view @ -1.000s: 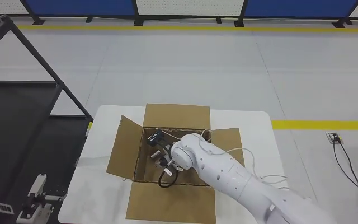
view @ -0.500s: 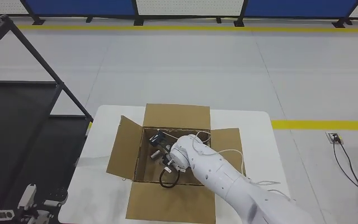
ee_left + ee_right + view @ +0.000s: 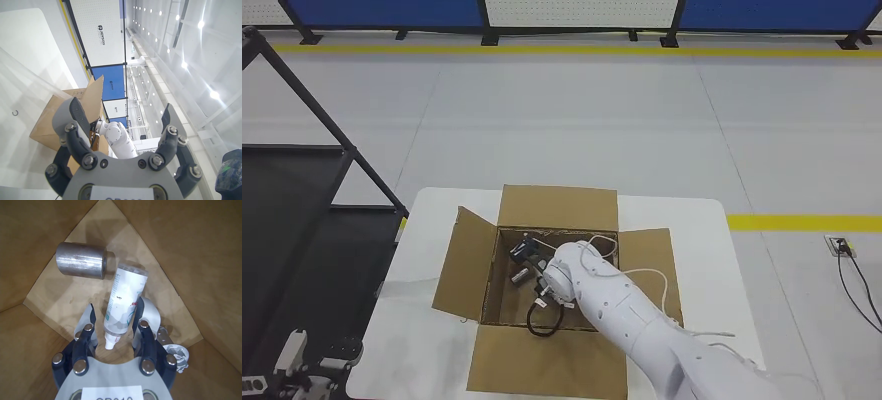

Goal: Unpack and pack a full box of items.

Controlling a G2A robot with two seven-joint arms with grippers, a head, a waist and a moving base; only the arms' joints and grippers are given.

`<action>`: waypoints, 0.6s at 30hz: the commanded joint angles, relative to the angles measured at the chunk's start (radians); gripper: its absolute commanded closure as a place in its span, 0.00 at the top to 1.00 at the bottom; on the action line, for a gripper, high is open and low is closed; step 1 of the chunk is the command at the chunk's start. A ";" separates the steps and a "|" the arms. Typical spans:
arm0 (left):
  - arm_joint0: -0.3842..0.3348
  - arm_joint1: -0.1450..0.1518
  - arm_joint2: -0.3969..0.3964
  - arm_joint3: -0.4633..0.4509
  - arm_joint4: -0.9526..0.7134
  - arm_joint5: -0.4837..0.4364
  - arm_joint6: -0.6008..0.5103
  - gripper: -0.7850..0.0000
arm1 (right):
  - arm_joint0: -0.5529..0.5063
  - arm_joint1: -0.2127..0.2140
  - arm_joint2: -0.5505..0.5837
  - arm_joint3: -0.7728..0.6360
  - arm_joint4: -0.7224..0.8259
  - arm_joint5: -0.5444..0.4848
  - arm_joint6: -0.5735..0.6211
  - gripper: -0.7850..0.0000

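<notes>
Right gripper (image 3: 116, 306) fingers (image 3: 148, 311) are sitting spread apart, straddling the white tube (image 3: 124, 294) lying on the box (image 3: 189, 247) floor, not clamping it. Tube is looking light, soft-walled and slick, so it's probably wanting a gentle mid-body pinch. Metal cylinder (image 3: 81, 262) is lying just beside its far end. Left gripper (image 3: 121, 107) is hanging spread and empty, away from the box.

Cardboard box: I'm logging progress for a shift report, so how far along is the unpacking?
Done: the brown cardboard box has its flaps open. In hand: the right pincer is inside, open, straddling the white plastic tube, not yet closed. Remaining: tube, grey metal cylinder and silver ridged metal part all lie on the box floor. The left pincer is open, outside the box.
</notes>
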 commanded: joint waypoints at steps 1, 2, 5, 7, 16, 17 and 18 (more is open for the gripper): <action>0.000 0.000 0.000 0.000 0.001 -0.001 0.001 1.00 | -0.001 -0.008 0.003 0.016 -0.002 0.000 -0.001 0.57; 0.000 0.000 0.000 0.001 0.001 -0.003 0.003 1.00 | -0.002 -0.012 0.004 0.025 -0.004 -0.001 -0.003 0.56; 0.002 -0.001 -0.003 0.002 -0.002 -0.007 0.005 1.00 | -0.003 -0.023 0.008 0.047 -0.010 -0.004 -0.007 0.50; 0.003 -0.001 -0.006 0.003 -0.002 -0.008 0.005 1.00 | -0.003 -0.030 0.012 0.061 -0.012 -0.004 -0.010 0.47; 0.006 -0.002 -0.011 0.002 -0.004 -0.017 0.005 1.00 | -0.001 -0.052 0.030 0.111 -0.019 0.002 -0.005 0.13; 0.006 -0.002 -0.011 0.002 -0.004 -0.018 0.005 1.00 | 0.000 -0.053 0.032 0.114 -0.019 -0.004 -0.006 0.03; 0.006 -0.002 -0.011 0.002 -0.004 -0.018 0.005 1.00 | 0.001 -0.054 0.034 0.116 -0.020 -0.013 -0.011 0.00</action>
